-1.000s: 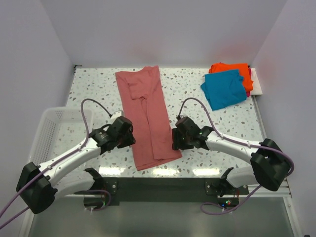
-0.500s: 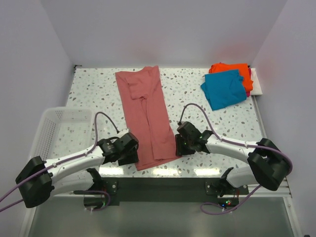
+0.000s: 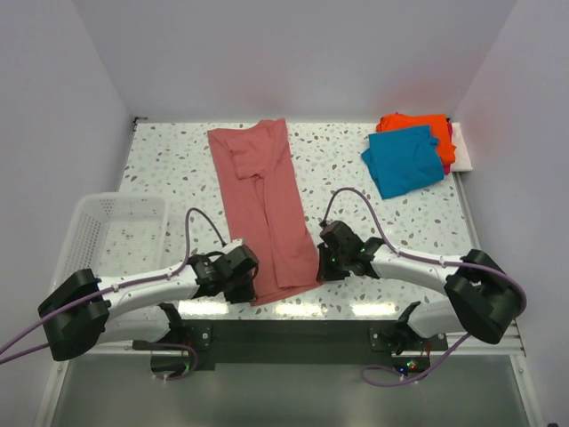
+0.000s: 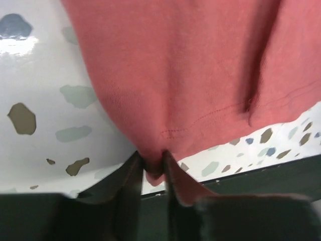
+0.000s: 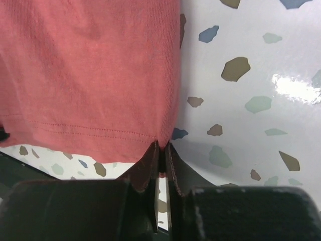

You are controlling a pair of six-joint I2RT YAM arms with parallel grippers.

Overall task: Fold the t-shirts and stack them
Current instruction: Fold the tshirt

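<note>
A long dusty-red t-shirt (image 3: 263,209), folded into a narrow strip, lies down the middle of the table from the back to the near edge. My left gripper (image 3: 249,286) is shut on its near left corner (image 4: 153,173), cloth bunched between the fingers. At the near right corner (image 5: 168,140) my right gripper (image 3: 322,264) is shut on the hem. A teal-blue t-shirt (image 3: 404,160) lies folded on an orange one (image 3: 418,124) at the back right, with a sliver of magenta cloth (image 3: 449,147) under them.
A white mesh basket (image 3: 107,236) stands at the left edge, beside my left arm. The table's dark front edge (image 3: 293,334) runs just below both grippers. A white slab (image 3: 464,156) lies under the stack at the back right.
Both grippers came down to the red t-shirt's near corners and closed on them. The left one travelled right and toward the near edge; the right one shifted slightly.
</note>
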